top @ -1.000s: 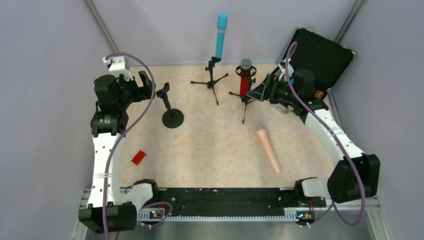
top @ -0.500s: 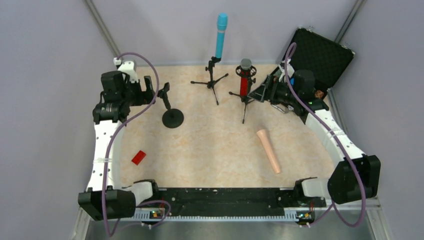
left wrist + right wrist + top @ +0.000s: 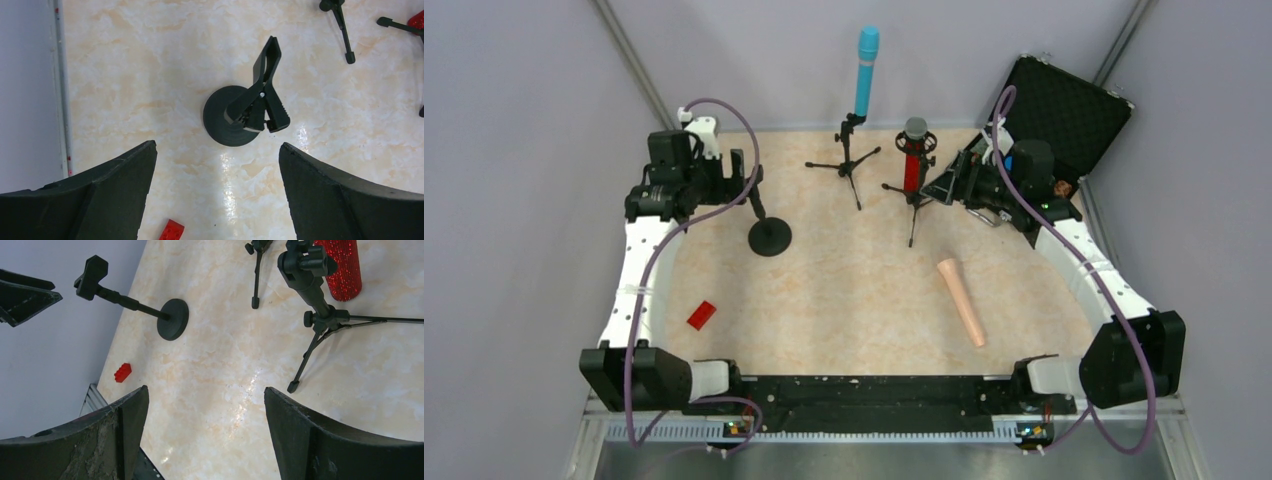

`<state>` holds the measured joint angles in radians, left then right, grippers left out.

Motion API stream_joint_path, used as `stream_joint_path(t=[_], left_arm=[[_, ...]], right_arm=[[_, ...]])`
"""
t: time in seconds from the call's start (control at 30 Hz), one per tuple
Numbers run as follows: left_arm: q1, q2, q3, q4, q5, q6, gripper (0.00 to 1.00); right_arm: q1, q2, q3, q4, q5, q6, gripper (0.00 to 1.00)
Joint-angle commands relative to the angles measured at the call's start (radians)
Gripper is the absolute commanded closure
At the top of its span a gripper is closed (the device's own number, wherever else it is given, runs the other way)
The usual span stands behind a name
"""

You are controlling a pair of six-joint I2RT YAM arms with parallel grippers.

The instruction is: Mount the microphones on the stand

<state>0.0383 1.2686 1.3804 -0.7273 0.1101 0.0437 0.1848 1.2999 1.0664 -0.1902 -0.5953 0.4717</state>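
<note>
Left gripper [image 3: 216,147]: jaws spread wide, holding nothing, hanging above the round-base stand [image 3: 235,122].
Right gripper [image 3: 205,390]: jaws apart, holding nothing, just beside the tripod [image 3: 320,315] that carries the red microphone [image 3: 342,267]; no contact shows.
Red block [image 3: 701,315]: small, lying alone on the near left of the table [image 3: 854,290].
Peach microphone [image 3: 961,301]: lies flat on the near right of the table, in no stand and well apart from both grippers. It is pale, smooth and tapered, with the broader end seemingly toward the far side.
Step in hand: probably readying the last stand for this microphone. The left jaws should settle around the stem below the clip [image 3: 262,95] to steady it. The right arm is the nearer one to fetch the microphone and should grasp it mid-body, so the end stays free to enter the clip.
Stand detail: the clip is empty and its stem leans off the round base.
Red microphone, look: glittery body, silver mesh head, upright in its holder.
Teal microphone [image 3: 865,70]: farthest back, upright on its own tripod.
Progress: 2 of 3 appear mounted.
</note>
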Motion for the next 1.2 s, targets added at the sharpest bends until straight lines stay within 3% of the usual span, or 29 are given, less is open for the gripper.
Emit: stream_joint_path(t=[0.0, 0.33, 0.57, 0.87, 1.03, 1.17], left_arm=[[-0.033, 0.034, 0.047, 0.048, 0.035, -0.015, 0.04], [-0.168, 0.164, 0.090, 0.074, -0.057, -0.012, 0.03], [-0.189, 0.212, 0.097, 0.068, -0.205, 0.011, 0.03], [-0.191, 0.228, 0.085, 0.118, -0.194, 0.044, 0.04], [-0.193, 0.259, 0.082, 0.123, -0.118, 0.056, 0.15], [-0.196, 0.290, 0.089, 0.101, -0.119, 0.063, 0.35]], right_arm=[[-0.009, -0.018, 0.015, 0.010, 0.008, -0.019, 0.17], [-0.010, -0.014, 0.016, -0.012, 0.036, -0.052, 0.17], [-0.009, -0.001, 0.017, -0.018, 0.040, -0.063, 0.17], [-0.009, 0.010, 0.020, -0.019, 0.035, -0.068, 0.17], [-0.009, 0.012, 0.018, -0.021, 0.035, -0.068, 0.17], [-0.009, 0.009, 0.018, -0.026, 0.037, -0.070, 0.17]])
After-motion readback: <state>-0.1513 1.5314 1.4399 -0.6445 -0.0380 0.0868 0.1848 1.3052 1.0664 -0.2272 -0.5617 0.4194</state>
